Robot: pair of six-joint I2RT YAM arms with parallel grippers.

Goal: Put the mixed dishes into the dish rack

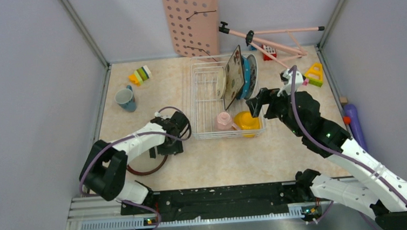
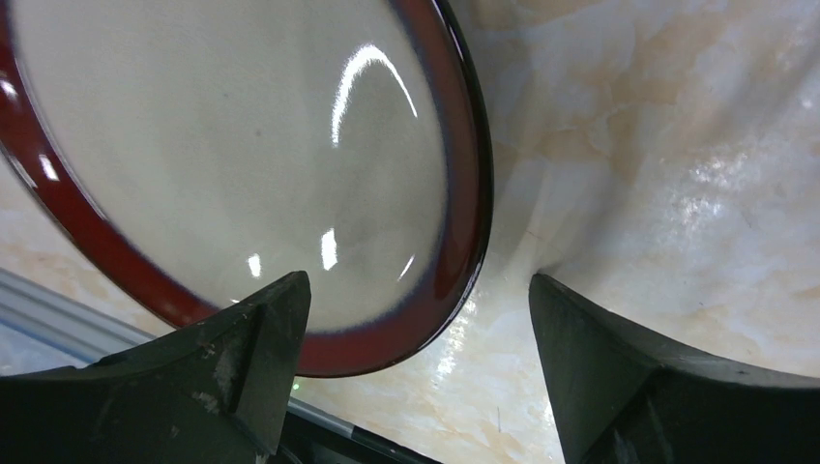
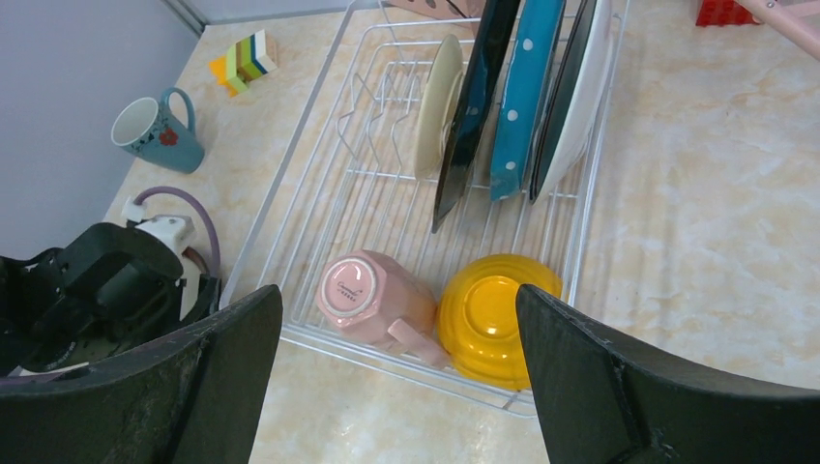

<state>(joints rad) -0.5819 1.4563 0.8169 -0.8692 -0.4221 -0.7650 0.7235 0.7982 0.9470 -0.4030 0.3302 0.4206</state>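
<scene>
The white wire dish rack (image 1: pixel 203 77) holds several upright plates, among them the square flowered plate (image 1: pixel 235 76) and the teal dotted plate (image 3: pixel 522 97). A pink mug (image 3: pixel 372 295) and a yellow bowl (image 3: pixel 493 314) lie upside down at its near end. The teal mug (image 1: pixel 126 98) stands on the table at the far left. The brown-rimmed cream plate (image 2: pixel 242 145) lies flat on the table. My left gripper (image 2: pixel 418 285) is open and straddles its rim, one finger over the plate and the other over bare table. My right gripper (image 3: pixel 398 290) hangs open above the rack's near right corner, holding nothing.
A pink pegboard (image 1: pixel 190 21) leans on the back wall, with a pink folding stand (image 1: pixel 271 37) lying beside it. Toy blocks (image 1: pixel 140 75) sit at the far left, and a yellow one (image 1: pixel 314 73) lies right of the rack. A purple object (image 1: pixel 355 120) lies by the right wall.
</scene>
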